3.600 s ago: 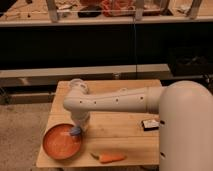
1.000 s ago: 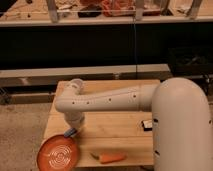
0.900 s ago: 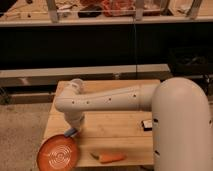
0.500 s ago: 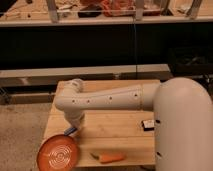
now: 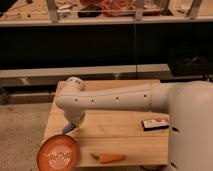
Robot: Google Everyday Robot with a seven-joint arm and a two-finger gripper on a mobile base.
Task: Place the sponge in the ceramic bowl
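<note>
On the pale wooden table [image 5: 125, 127], camera view: a wide shallow orange ceramic bowl [image 5: 57, 153] sits at the front-left corner, its pale-ringed inside showing nothing in it. The white arm's gripper [image 5: 70, 128] hangs at the bowl's 1 o'clock rim, with something small and blue-grey at its tip; whether a sponge is clamped there I cannot tell. The gripper has just risen higher above the table.

Table [image 5: 120, 135]: pale wood with a matt, lightly grained surface. Arm [image 5: 115, 100]: smooth white plastic shell with a soft sheen. Ceramic bowl [image 5: 57, 154]: orange, smooth, faintly ringed. The gripper [image 5: 71, 127] is shown just above the bowl's upper-right rim, with a small blue-grey shape [image 5: 66, 130] at its tip.
</note>
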